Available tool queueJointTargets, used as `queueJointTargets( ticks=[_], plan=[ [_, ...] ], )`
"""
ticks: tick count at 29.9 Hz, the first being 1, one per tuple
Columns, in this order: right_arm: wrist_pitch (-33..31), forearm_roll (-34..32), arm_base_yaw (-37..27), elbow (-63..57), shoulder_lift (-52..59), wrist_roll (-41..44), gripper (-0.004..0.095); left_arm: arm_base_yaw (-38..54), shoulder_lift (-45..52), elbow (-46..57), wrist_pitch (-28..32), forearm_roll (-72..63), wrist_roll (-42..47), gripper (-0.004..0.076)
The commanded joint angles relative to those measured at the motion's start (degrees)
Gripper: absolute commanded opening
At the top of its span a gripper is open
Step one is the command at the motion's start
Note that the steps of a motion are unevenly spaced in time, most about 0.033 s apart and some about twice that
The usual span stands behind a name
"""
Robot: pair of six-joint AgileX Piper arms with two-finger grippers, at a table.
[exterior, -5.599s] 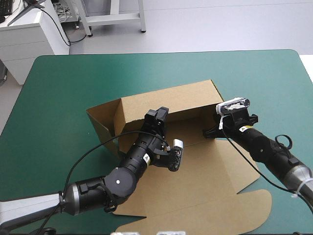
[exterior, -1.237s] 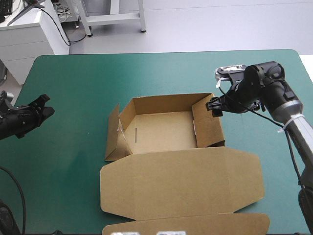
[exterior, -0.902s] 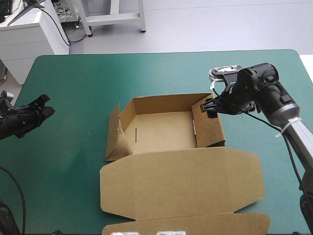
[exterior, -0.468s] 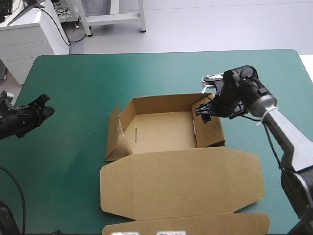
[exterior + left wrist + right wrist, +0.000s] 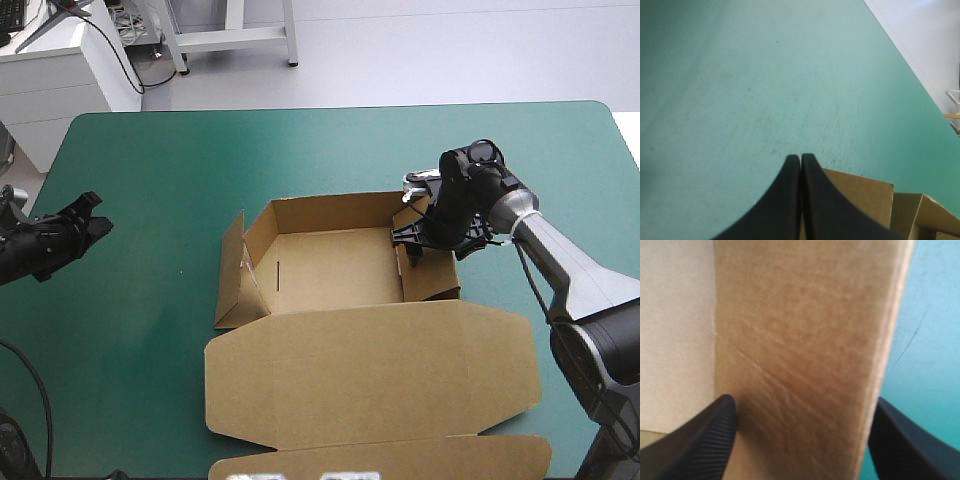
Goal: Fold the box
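Side-wall tuck is being worked, by the look of it. The right gripper point(image 5: 411, 240) is being held wide open astride the right wall point(image 5: 432, 268) of the box point(image 5: 330, 262), with one black finger inside the tray and the other outside over the teal-green cover point(image 5: 300, 150). Nothing is being pinched yet. The box is being presented as an open tray, its right wall directly between those fingers and its lid point(image 5: 370, 365) lying flat beside the gripper, toward the arm's base. The next move is judged to call for the fingers being closed on that wall, or the wall being pressed square. The left wall point(image 5: 230, 275) is leaning outward, well ahead of the left gripper point(image 5: 800, 159), which is being held shut and empty near the table's left edge.
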State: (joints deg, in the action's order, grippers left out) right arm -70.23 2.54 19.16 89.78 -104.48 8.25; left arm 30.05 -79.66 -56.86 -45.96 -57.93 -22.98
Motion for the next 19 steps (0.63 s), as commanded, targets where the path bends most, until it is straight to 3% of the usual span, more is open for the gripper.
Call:
queueJointTargets(
  ticks=[1, 4, 11, 14, 19],
  plan=[
    [-1.4, 2.2, -0.1, 0.7, 2.7, 0.1, 0.038, 0.2, 1.8, -1.5, -0.3, -3.1, 0.1, -0.0008],
    [-1.4, 2.9, -0.1, -0.1, 2.7, -1.8, -0.0023, 0.2, 1.8, -1.5, -0.3, -3.1, 0.0, -0.0008],
    [-1.2, -0.8, -0.1, -0.1, 6.9, -2.7, 0.0, 0.2, 1.8, -1.5, -0.8, -2.5, -3.1, -0.0008],
    [-0.1, -4.4, -0.1, -0.1, 12.0, -2.7, 0.0, 0.2, 1.8, -1.5, 0.1, -2.3, -3.4, -0.0008],
    [3.8, -4.5, -0.1, -0.1, 22.0, -3.8, 0.0, 0.2, 1.8, -1.5, 0.7, -1.0, -6.0, -0.0008]
  ],
)
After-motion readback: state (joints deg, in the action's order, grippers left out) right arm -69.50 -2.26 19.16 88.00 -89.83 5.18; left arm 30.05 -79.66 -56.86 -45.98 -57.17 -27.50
